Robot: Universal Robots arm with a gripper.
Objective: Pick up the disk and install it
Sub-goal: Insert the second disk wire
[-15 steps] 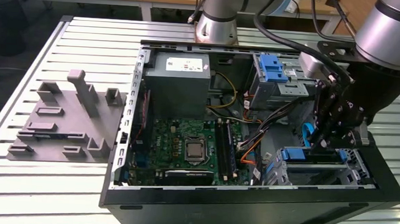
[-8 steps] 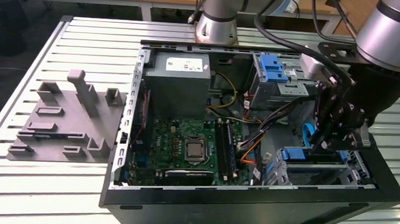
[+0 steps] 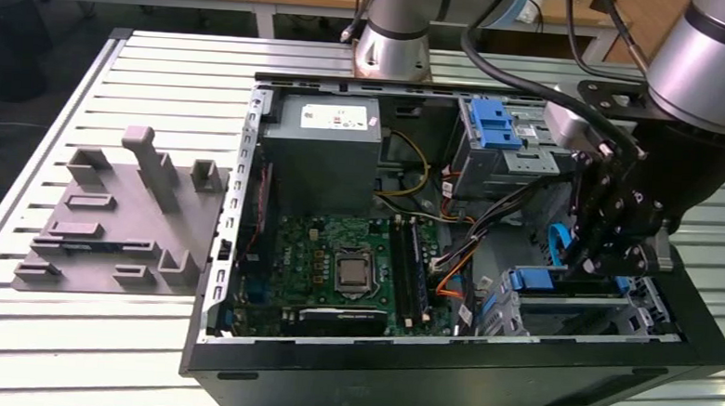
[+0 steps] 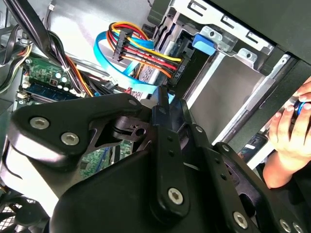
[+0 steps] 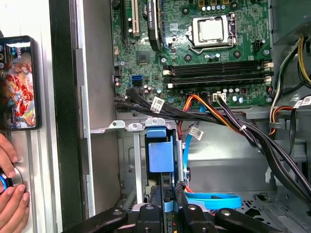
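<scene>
Blue plastic marks the disk [image 5: 160, 156]: its bracket stands on edge in the lower drive bay [image 5: 127, 160] of the open computer case [image 3: 453, 380], at the corner nearest the exterior view's right. In the first wrist view the bracket's broad blue tab faces the camera, framed by the bay's bare metal walls. The gripper [image 5: 167, 191] sits right behind it, its black fingers drawn close on a thin blue edge of the bracket. The second wrist view shows that same pinch from the other side, a sliver of blue poking out past the gripper [image 4: 163, 104]. The exterior view gives the wider picture: the gripper [image 3: 601, 262] reaches down into the case over the disk [image 3: 545, 280].

A flat blue cable [image 5: 214, 200] curls just beside the bay, and the second wrist view traces it up to a bundle of red, yellow and orange wires [image 4: 146, 56]. The green motherboard [image 3: 347, 267] fills the case floor beyond. The exterior view adds a grey power supply [image 3: 328, 145] with a white sticker, a blue latch on a metal cage [image 3: 496, 136], and a grey moulded fixture [image 3: 113, 218] on the slatted table [image 3: 158, 81]. Outside the case wall, the first wrist view catches a person's hand [image 5: 9, 194] and a phone [image 5: 17, 82].
</scene>
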